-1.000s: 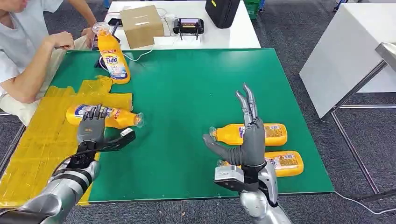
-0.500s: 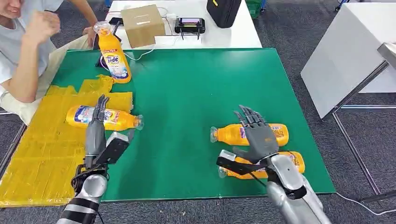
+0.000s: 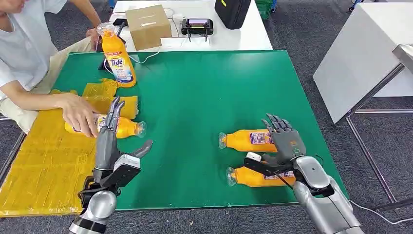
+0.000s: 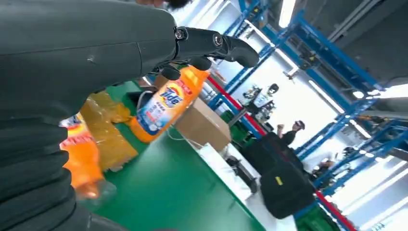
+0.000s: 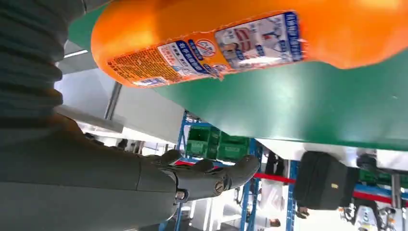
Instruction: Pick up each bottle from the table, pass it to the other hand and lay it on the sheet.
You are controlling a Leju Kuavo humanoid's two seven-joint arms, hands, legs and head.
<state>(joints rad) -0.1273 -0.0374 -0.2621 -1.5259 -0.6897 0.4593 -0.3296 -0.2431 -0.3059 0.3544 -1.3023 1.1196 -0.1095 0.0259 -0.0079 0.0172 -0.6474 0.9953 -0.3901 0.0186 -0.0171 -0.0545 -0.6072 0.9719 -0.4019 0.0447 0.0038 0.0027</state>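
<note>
1. The right hand (image 3: 285, 141) is over the two bottles lying on the right side of the green table (image 3: 195, 92). Its fingers are spread apart and it holds nothing.
2. The far bottle (image 3: 246, 140) lies on its side just under the fingers. I cannot tell if they touch it.
3. The near bottle (image 3: 255, 176) lies on its side beside the far one, partly under the wrist. Both caps point to the left.
4. The left hand (image 3: 111, 141) stands up with its fingers straight and apart. It holds nothing.
5. Behind its fingers a third bottle (image 3: 124, 127) lies on its side at the edge of the yellow sheet (image 3: 44, 165). Its cap points right.
6. A person's hand (image 3: 80, 114) rests on that bottle.
7. A tall bottle (image 3: 117, 56) stands upright at the far left of the table, near the person.
8. Behind the green table is a white table (image 3: 243, 36) with a box (image 3: 147, 27) and a black bag (image 3: 233, 12).
</note>
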